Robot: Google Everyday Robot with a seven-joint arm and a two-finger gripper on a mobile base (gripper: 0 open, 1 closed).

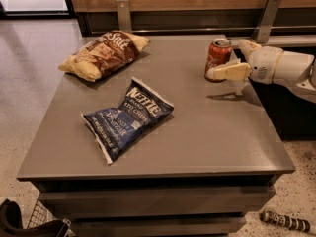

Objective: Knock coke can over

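Note:
The coke can [216, 59], red with a silver top, stands upright near the far right edge of the grey table [197, 132]. My gripper [227, 58] reaches in from the right at can height and is open. Its near finger [228, 72] lies along the front of the can's lower part, touching or almost touching it. The far finger [245, 47] sits just right of and behind the can's top. The white arm [286, 68] runs off the right edge of the view.
A brown chip bag [103, 53] lies at the far left of the table and a blue Kettle chip bag [129, 117] lies left of centre. A wooden wall with metal brackets [269, 16] runs behind the table. A dark cylindrical object [285, 221] lies on the floor at the lower right.

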